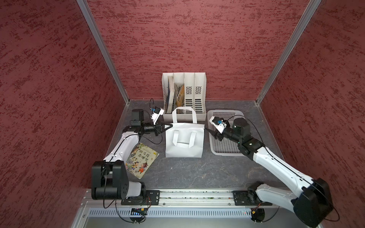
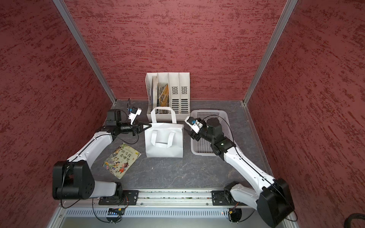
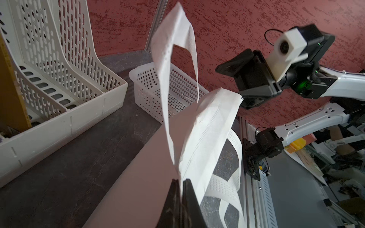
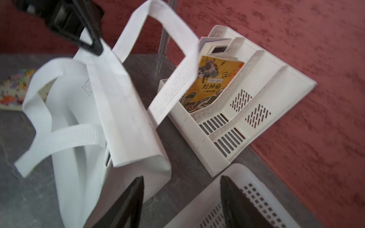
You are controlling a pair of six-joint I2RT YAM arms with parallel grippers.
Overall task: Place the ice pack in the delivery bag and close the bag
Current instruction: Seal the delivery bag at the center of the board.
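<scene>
L gripper (image 3: pixel 180 183) clamped shut on top edge of delivery bag (image 1: pixel 184 142), at its left corner. R gripper (image 1: pixel 207 130) jaws wide apart, holding nothing, just beside bag's right corner, over basket (image 1: pixel 225 114). Bag upright, centre, flap (image 1: pixel 184 126) folded over top. No ice pack visible anywhere; basket looks empty. Prob. already inside, only closing left. Can't confirm.

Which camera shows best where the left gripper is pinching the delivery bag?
The left wrist view: the left gripper is shut on the top edge of the delivery bag, close up. In both top views the pinch shows small, at the bag's corner. The right wrist view shows it farther off, slightly blurred.
</scene>
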